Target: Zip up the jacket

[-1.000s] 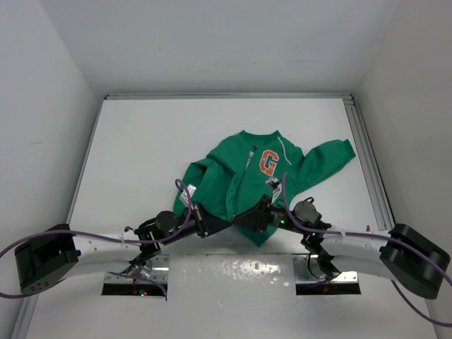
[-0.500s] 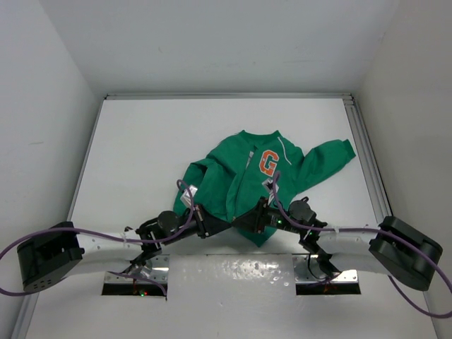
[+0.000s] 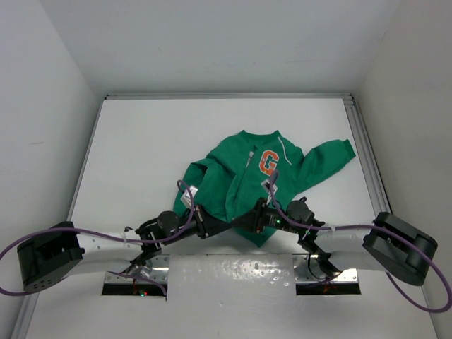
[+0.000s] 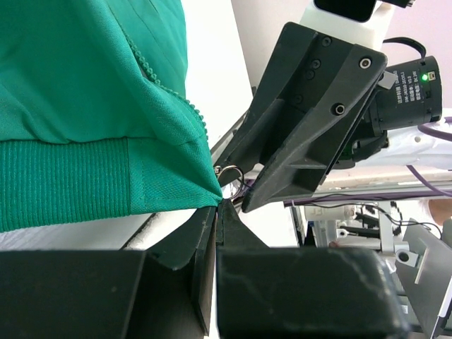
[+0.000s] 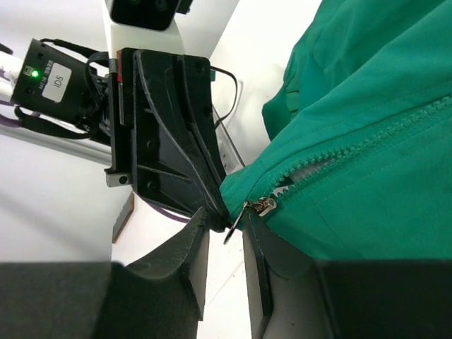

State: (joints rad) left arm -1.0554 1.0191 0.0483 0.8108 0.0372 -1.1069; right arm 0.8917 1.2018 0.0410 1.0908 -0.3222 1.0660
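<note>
Here, jacket hem at both jaws

Your surroundings, itemised:
- One white table, matte, with a glossy near strip that catches soft reflections.
- A plain white back wall, left wall and right wall enclose it on three sides.
- A metal rail runs along the table's right edge.
- The lighting you have is even and diffuse, and shadows are faint.
</note>
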